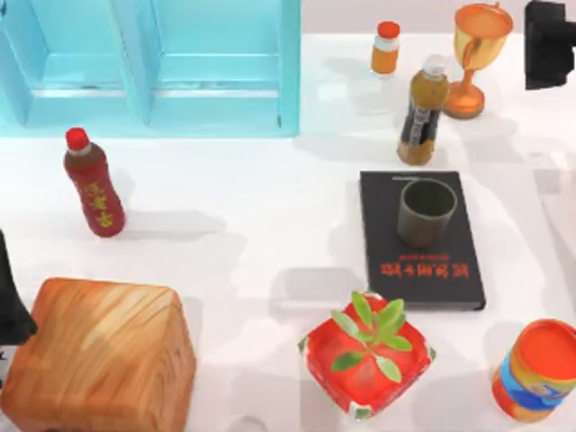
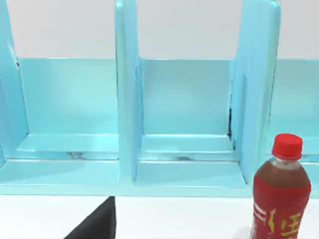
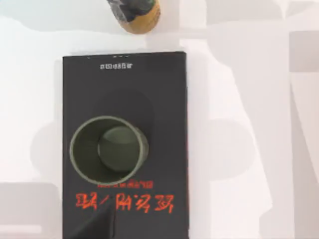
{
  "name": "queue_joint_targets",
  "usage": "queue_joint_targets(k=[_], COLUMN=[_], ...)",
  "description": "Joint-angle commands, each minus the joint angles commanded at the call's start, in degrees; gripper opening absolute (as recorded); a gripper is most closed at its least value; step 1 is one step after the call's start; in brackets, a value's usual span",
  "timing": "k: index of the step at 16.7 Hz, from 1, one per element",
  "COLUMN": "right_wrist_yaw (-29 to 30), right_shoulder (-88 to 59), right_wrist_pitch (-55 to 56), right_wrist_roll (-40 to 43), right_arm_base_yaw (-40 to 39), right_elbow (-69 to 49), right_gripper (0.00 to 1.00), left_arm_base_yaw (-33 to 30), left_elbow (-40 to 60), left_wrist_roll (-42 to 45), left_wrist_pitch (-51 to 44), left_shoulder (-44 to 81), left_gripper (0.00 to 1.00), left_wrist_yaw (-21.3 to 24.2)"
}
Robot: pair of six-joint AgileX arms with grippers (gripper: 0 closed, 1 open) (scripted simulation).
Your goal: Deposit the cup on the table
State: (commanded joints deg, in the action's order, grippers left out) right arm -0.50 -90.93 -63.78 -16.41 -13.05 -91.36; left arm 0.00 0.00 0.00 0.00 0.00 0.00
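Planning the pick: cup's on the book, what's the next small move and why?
Probably lower the right arm straight down toward the cup: it stands upright and open on the book, not the table, and the right wrist view looks down into it.

1. I see the cup (image 1: 427, 212) standing upright on the black book (image 1: 420, 241), right of centre on the counter (image 1: 261, 234).
2. At 12 o'clock from the cup stands a dark-labelled bottle (image 1: 423, 112); the goblet (image 1: 477, 56) is at 1 o'clock.
3. At 7 o'clock from the book sits a red potted plant (image 1: 367, 356); an orange can (image 1: 537, 370) is at 4 o'clock.
4. My left arm (image 1: 13, 297) is parked at the left edge, my right arm (image 1: 549, 43) at the top right corner.
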Motion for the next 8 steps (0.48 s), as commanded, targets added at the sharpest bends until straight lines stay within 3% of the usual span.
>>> queue_joint_targets(k=[8], right_wrist_yaw=[0.12], right_shoulder=[-29.97], right_wrist_pitch=[-19.15], right_wrist_roll=[-5.3], right_arm_base_yaw=[-7.34], right_elbow=[-25.13], right_gripper=[1.0], left_arm_base_yaw=[0.0], left_elbow=[0.0], left_wrist_roll=[0.0], left_wrist_pitch=[0.0], left_shoulder=[0.0], left_gripper=[1.0], left_wrist_yaw=[0.0])
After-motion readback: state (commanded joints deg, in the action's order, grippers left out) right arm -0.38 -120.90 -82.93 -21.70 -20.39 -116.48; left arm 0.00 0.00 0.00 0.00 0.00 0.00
